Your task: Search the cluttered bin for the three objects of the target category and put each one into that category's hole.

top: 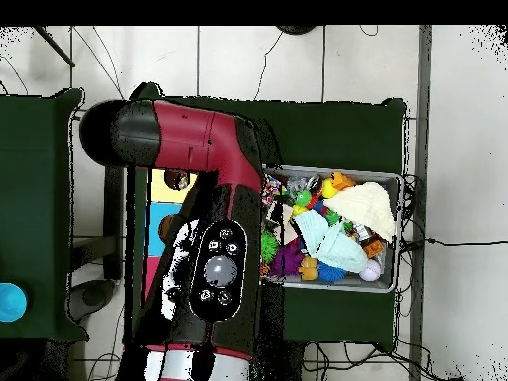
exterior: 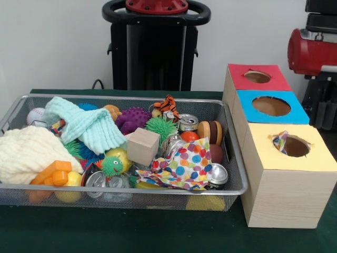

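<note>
The grey wire mesh bin (exterior: 231,187) holds a jumble of toys, cans and cloths. A white cloth with multicoloured polka dots (exterior: 181,166) lies on top near the bin's front right. A second polka-dot cloth (exterior: 280,140) pokes out of the round hole (exterior: 295,147) in the yellow-topped wooden box (exterior: 287,197), right of the bin. The gripper shows at the right edge of the front view. In the front view a red part of the arm (exterior: 310,52) shows at the upper right. In the overhead view the red and black arm (top: 213,248) covers most of the boxes beside the bin (top: 389,179).
A blue-topped box (exterior: 271,106) and a red-topped box (exterior: 257,77) stand behind the yellow one. In the bin are a mint-green knitted cloth (exterior: 87,126), a cream knitted cloth (exterior: 29,153), a wooden cube (exterior: 143,146), cans (exterior: 217,174), spiky balls and orange blocks (exterior: 52,173).
</note>
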`<state>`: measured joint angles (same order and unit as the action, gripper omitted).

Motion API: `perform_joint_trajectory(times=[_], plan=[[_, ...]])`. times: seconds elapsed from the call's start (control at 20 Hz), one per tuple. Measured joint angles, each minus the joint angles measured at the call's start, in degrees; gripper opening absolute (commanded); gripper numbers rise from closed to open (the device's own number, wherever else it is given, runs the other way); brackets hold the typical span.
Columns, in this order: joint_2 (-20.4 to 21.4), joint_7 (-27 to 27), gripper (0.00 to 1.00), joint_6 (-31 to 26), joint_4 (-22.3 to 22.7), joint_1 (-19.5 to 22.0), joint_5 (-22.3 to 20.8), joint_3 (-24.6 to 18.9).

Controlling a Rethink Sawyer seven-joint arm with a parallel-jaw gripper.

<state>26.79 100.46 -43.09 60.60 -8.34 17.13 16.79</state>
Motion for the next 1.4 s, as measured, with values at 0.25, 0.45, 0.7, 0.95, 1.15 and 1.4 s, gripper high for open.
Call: perform_joint_trajectory(times=[0.25, 0.45, 0.7, 0.95, 1.15, 1.4], plan=[[-1.6, 0.0, 0.0, 0.0, -3.5, 1.2, -0.2, 0.0], [-2.7, 0.0, 0.0, 0.0, -5.8, 2.6, -0.7, 0.0], [-3.3, 0.0, 0.0, 0.0, -6.4, 4.3, -1.6, 0.0], [-3.5, 0.0, 0.0, 0.0, -6.4, 6.2, -3.2, 0.0], [-3.4, 0.0, 0.0, 0.0, -6.2, 7.9, -4.8, -0.2], [-3.3, 0.0, 0.0, 0.0, -4.9, 9.1, -6.1, -1.0]])
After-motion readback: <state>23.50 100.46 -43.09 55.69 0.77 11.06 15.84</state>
